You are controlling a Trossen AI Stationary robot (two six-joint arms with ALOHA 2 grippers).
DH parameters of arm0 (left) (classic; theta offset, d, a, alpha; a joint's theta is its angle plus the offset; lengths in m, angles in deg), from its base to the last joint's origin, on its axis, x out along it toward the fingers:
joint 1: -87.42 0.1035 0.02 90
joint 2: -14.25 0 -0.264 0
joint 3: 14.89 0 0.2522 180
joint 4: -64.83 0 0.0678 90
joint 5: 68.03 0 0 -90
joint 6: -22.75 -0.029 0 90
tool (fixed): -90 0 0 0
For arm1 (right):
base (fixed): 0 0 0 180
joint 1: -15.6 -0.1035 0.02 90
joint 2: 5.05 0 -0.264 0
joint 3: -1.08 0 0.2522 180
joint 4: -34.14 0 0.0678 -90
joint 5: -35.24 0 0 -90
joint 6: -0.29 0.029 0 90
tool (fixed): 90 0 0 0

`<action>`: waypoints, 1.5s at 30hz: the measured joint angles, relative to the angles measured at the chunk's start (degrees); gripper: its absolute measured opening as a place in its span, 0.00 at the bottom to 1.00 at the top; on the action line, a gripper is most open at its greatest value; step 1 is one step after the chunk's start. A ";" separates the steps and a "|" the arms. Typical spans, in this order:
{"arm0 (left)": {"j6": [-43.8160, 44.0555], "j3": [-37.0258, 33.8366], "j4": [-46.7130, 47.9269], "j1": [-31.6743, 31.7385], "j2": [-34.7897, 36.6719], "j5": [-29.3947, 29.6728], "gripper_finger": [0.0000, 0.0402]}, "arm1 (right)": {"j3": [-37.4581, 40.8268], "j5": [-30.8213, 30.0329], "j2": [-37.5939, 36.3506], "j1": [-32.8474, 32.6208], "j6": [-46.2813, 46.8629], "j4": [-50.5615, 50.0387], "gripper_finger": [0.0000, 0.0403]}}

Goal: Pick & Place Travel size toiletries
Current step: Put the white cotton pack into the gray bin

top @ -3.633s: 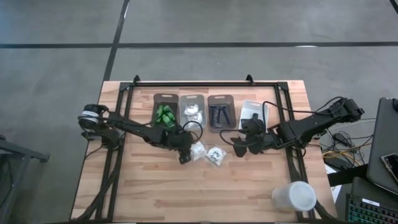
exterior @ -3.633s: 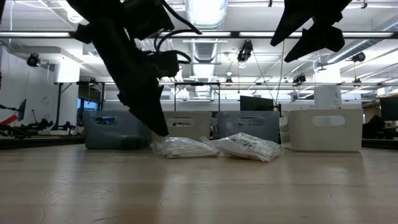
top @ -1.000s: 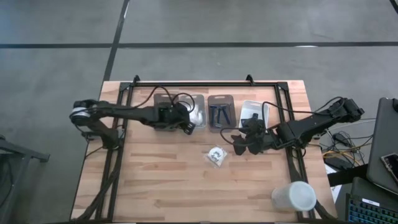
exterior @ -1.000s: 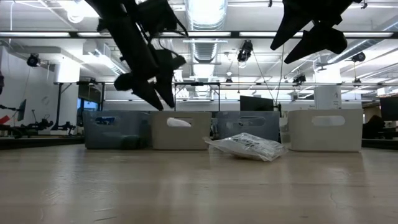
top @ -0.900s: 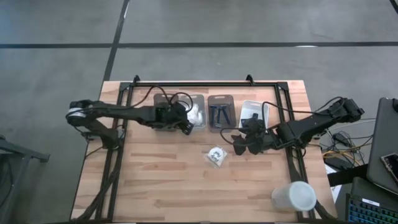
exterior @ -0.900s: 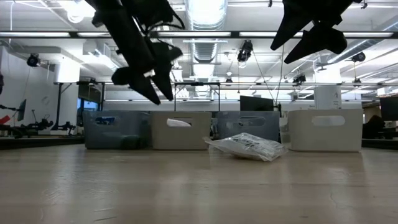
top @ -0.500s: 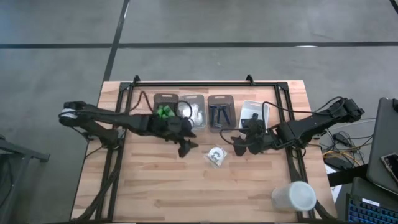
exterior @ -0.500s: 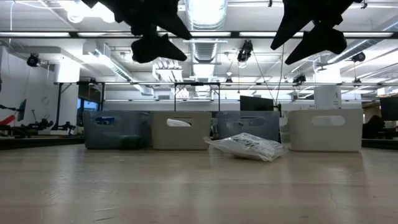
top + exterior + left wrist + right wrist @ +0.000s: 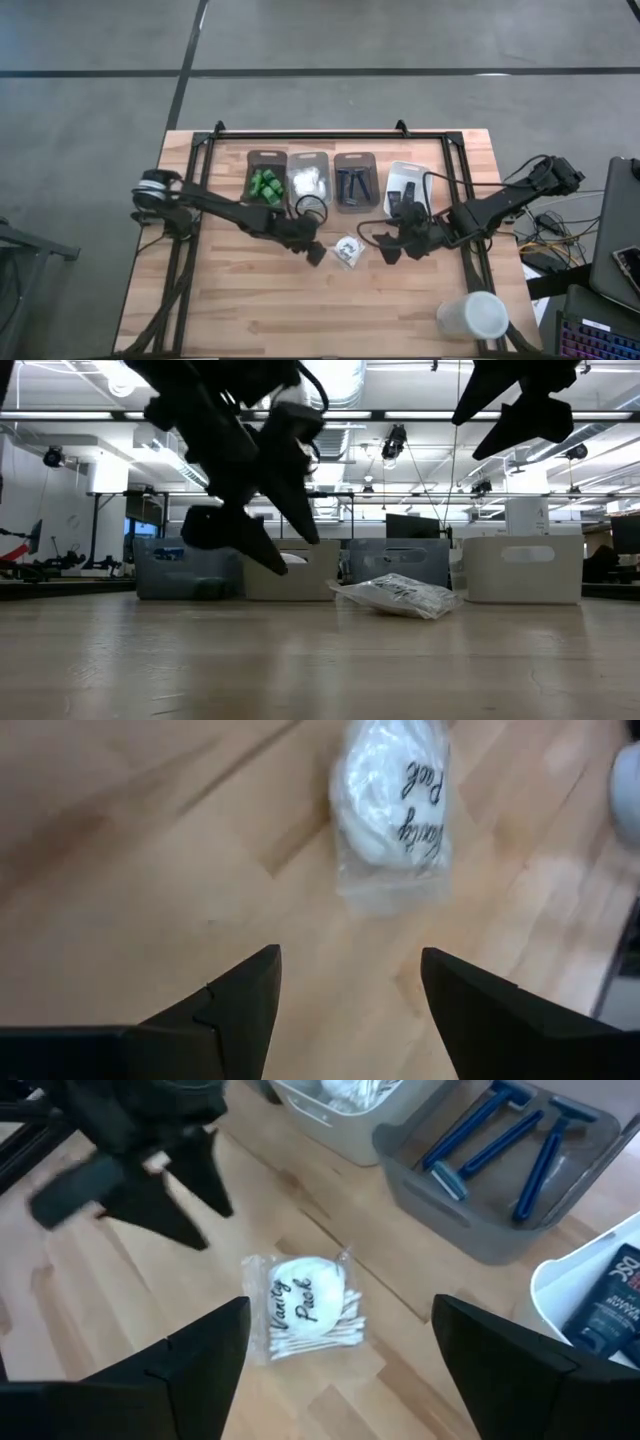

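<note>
A clear-wrapped white packet (image 9: 348, 250) of cotton swabs lies flat on the wooden table (image 9: 250, 310), between my two grippers. My left gripper (image 9: 312, 252) hangs open just left of it and low over the wood; in the left wrist view the packet (image 9: 395, 815) lies ahead of the open fingers. My right gripper (image 9: 388, 250) hovers open higher up on the packet's right, looking down on it (image 9: 305, 1305). Green bottles (image 9: 265, 186), white packets (image 9: 308, 181), blue razors (image 9: 355, 183) and black tubes (image 9: 405, 190) lie in four bins at the back.
The four bins stand in a row along the far side, inside a black frame (image 9: 320, 133). A large white cup (image 9: 472, 315) stands at the near right corner. Bare wood lies along the near side of the table.
My left gripper has left the white-packet bin and swung toward the table's near edge and right, sinking low over the wood just left of the packet that lies on the table. The packet has not moved.
</note>
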 joint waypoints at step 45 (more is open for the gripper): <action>-2.80 1.64 -23.09 0.24 -11.71 2.30 0.19 | 0.94 -3.13 0.02 -0.17 0.29 -3.14 0.60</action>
